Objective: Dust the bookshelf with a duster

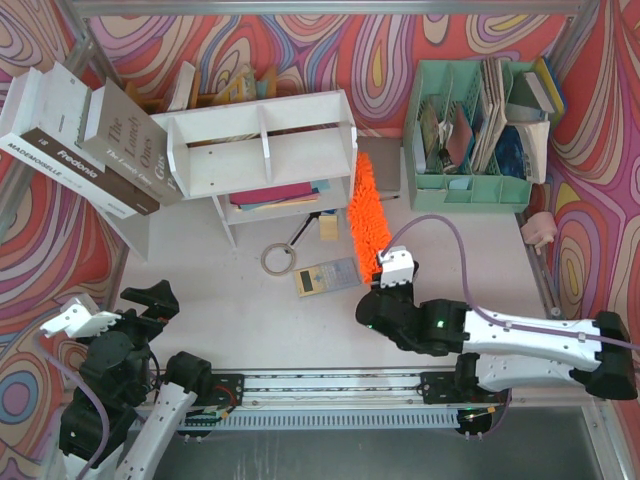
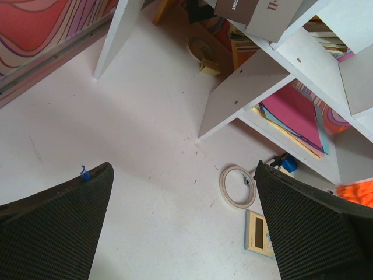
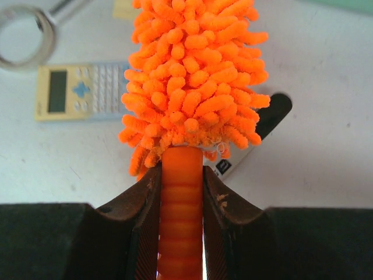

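Right gripper (image 3: pixel 181 195) is clamped tight on the ribbed orange handle (image 3: pixel 181 233) of the duster (image 1: pixel 366 205), just below the fluffy head. The head runs alongside the right end panel of the bookshelf (image 1: pixel 262 150), touching it or very nearly so. Judged: the duster is light and its chenille head soft enough to squash against the panels, while the thin plastic handle is stiff but smooth, so a hold on the ribs next to the head looks right. Left gripper (image 1: pixel 150 300) is spread wide and empty, in front of the bookshelf's left end, well apart from it.
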